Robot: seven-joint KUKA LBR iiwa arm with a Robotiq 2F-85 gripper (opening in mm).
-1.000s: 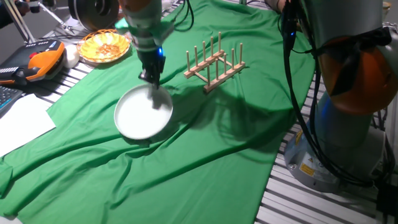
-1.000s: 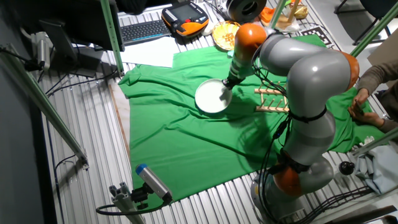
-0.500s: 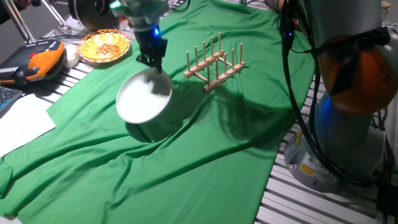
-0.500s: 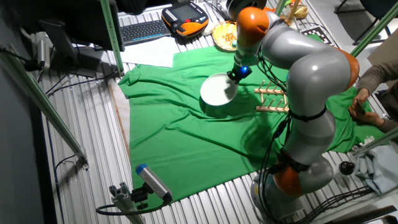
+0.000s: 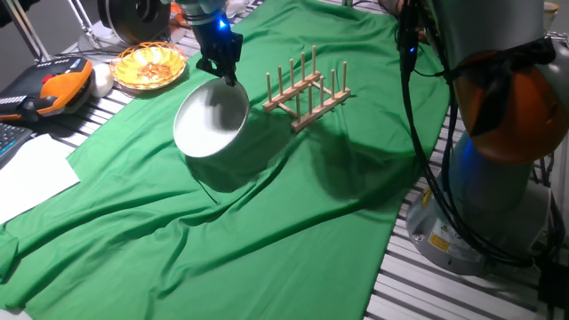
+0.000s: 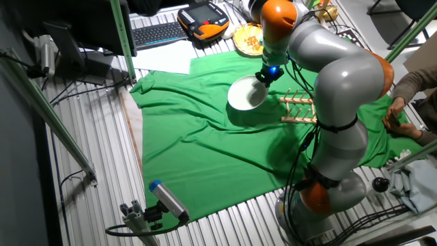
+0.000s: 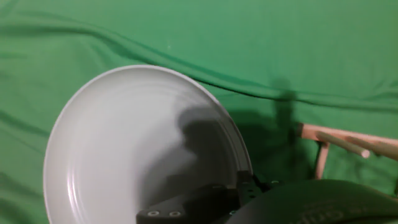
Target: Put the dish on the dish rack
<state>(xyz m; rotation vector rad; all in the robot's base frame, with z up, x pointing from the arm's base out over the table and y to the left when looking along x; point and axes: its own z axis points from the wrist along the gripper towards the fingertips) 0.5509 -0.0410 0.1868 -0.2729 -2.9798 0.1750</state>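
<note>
Fixed views showed your gripper (image 5: 230,78) clamped on the rim of the dish (image 5: 210,122), which hung tilted above the green cloth (image 5: 267,222), just beside the dish rack (image 5: 308,93); you needed it upright — edge-on between two pegs — before lowering.

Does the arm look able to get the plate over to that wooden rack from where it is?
Probably yes. The gripper holds the plate by its rim, lifted off the cloth, and nothing stands between it and the rack close beside it.
</note>
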